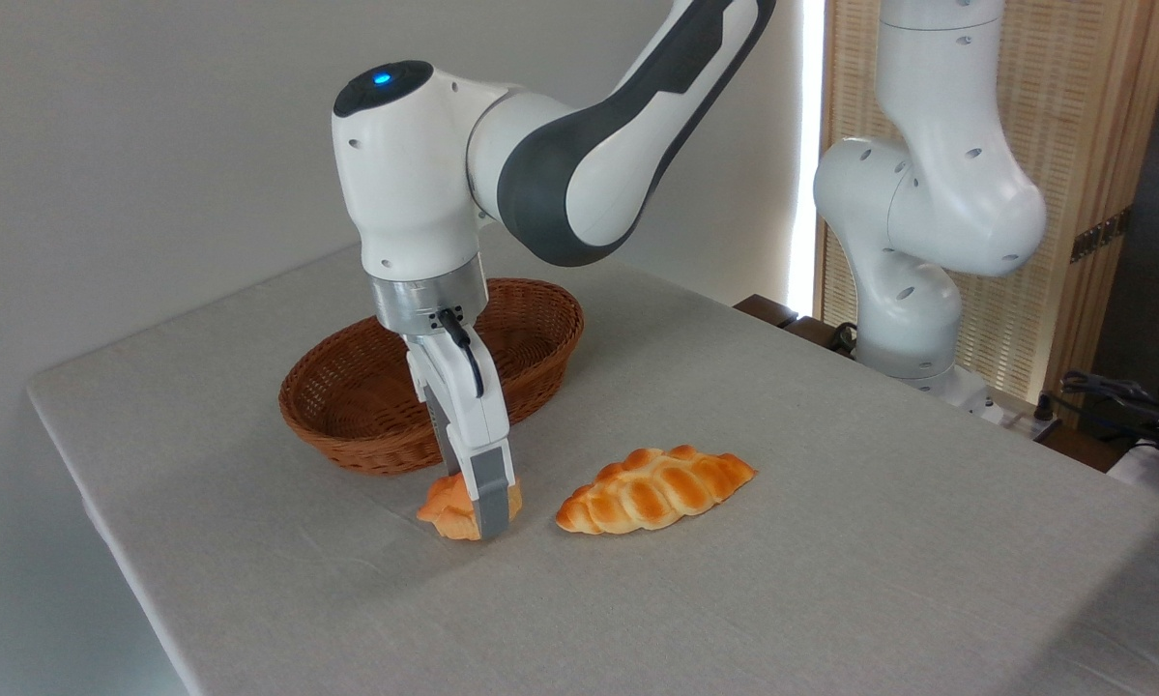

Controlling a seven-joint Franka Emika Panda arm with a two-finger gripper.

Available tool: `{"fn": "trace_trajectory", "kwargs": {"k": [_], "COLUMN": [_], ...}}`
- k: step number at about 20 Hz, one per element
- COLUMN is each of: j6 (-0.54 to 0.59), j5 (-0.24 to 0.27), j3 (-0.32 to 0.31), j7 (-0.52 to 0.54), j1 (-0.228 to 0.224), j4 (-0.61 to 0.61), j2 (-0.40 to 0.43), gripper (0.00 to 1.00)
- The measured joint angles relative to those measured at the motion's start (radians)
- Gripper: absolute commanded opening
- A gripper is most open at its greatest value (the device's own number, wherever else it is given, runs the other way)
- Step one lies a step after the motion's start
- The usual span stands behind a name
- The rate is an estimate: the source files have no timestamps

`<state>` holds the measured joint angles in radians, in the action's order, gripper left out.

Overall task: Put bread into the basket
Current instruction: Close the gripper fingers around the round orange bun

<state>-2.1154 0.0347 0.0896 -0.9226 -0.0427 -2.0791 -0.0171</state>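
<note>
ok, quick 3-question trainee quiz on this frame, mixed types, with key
1. True or false: the bun already lies in the basket.
2. What lies on the table right of the gripper? A) braided loaf B) spoon C) cup
3. Fill in: the gripper's fingers are down around the ____.

Key: 1 false, it sits on the cloth in front of the basket. 2 A, the braided loaf. 3 bun.

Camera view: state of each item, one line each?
gripper: down at table level, fingers around the bun; full closure can't be told.
bun: on the table, between the fingers, not lifted.
braided loaf: lying flat on the table, untouched.
basket: upright, no bread visible inside.
</note>
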Motion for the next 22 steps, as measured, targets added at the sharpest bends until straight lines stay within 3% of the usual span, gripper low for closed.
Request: {"fn": "trace_trajectory", "kwargs": {"k": [2, 22], "j6": [0.0, 0.0], "j5": [0.0, 0.0], "j3": [0.001, 0.011], "j7": [0.0, 0.0], "j1": [0.0, 0.005], "j4": [0.0, -0.004], "j2": [0.0, -0.007], "gripper": [0.39, 0.38]}}
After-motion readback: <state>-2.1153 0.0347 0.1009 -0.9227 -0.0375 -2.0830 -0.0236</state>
